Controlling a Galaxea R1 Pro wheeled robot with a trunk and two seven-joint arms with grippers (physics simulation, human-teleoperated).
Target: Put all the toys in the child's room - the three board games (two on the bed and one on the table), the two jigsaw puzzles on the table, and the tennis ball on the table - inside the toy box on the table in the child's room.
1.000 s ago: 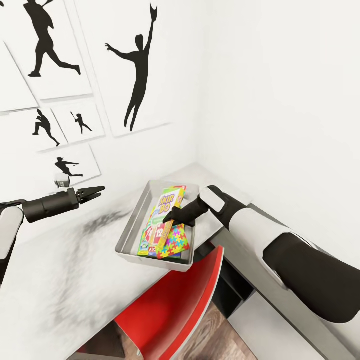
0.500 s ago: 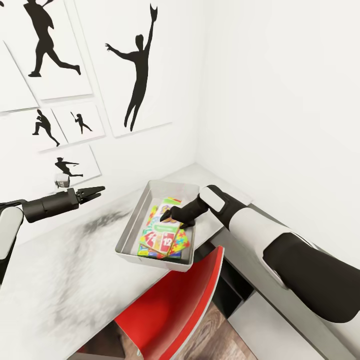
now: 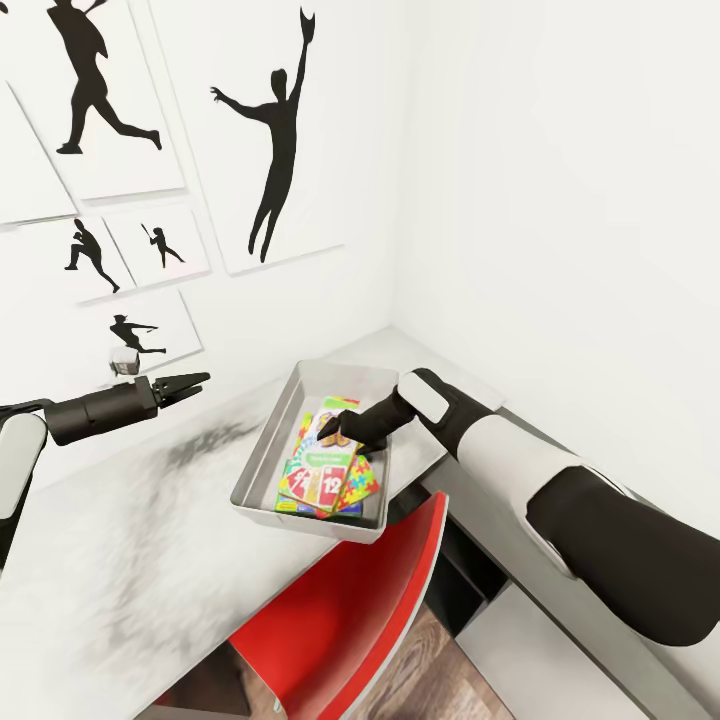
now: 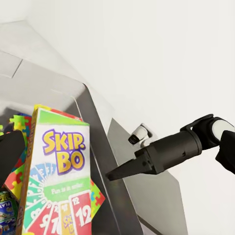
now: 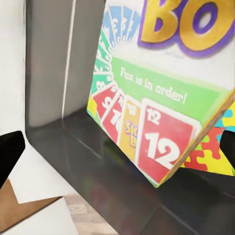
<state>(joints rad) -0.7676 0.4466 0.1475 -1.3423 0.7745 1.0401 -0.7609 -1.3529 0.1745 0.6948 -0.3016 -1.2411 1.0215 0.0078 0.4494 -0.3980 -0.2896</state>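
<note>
Right now, the robot faces the corner of a child's room, with black athlete-silhouette posters (image 3: 270, 130) on the white wall. On the pale table (image 3: 110, 560) sits the toy box (image 3: 262, 452), a light grey open tray with sloping sides that keep flat items from sliding out. Inside it lies a stack of toys. On top is a green and yellow Skip-Bo board game (image 3: 322, 470), resting flat or nearly so, face up. Beneath it, bright jigsaw puzzles (image 3: 364, 487) stick out at the edges, and a blue box (image 3: 291, 505) shows at the near end of the pile. The tennis ball cannot be made out in the tray.

The right gripper (image 3: 327, 432) hangs just over the far end of the Skip-Bo box, inside the tray's rim. In the right wrist view its 2 dark fingertips (image 5: 11, 149) sit wide apart at either side of the picture, with the box lying free between them, so it seems to be spread and gripping nothing. It is low, probably so the box drops only a little way.

The left gripper (image 3: 196, 380) hovers above the table, well apart from the tray, keeping clear of the working arm. Its fingers look apart with nothing between them. A red chair (image 3: 350, 610) stands tucked under the table edge, just below the tray.
</note>
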